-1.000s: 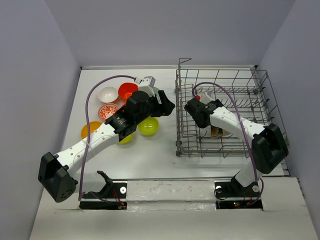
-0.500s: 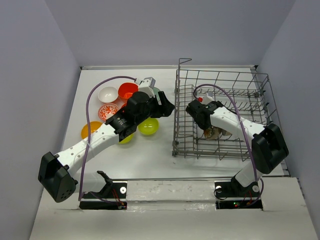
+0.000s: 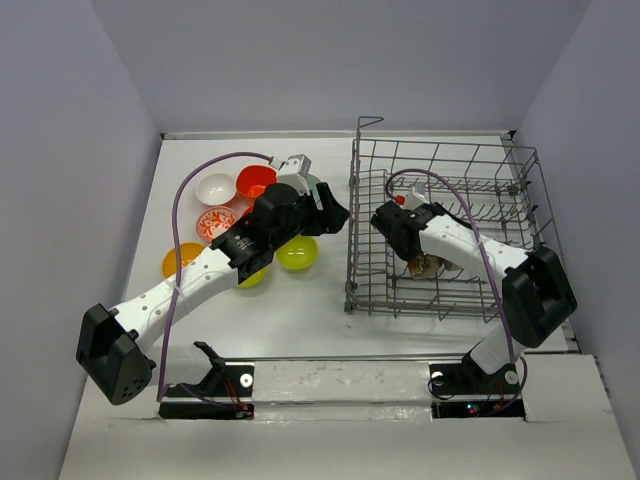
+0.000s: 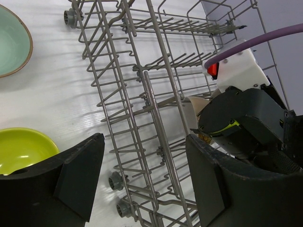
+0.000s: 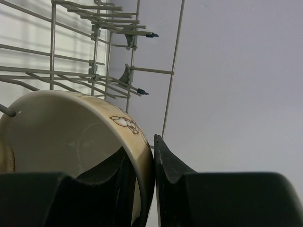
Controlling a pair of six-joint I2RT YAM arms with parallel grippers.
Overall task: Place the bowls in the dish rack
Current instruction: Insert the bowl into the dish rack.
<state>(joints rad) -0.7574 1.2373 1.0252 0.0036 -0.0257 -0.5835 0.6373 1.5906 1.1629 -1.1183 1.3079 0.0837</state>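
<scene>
Robot lab: bare walls (image 3: 70, 150), white table (image 3: 300, 300)

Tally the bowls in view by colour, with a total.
Plain white glossy bowl: 1
Red-orange glossy bowls: 2
White bowl with red pattern: 1
Orange glossy bowl: 1
Lime green glossy bowls: 2
Pale teal bowl: 1
Cream patterned bowl, in the grey wire dish rack: 1
Total: 9 bowls in view

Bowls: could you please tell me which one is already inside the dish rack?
The cream patterned bowl, pinched at its rim by the right gripper; the other bowls lie outside on the table.
</scene>
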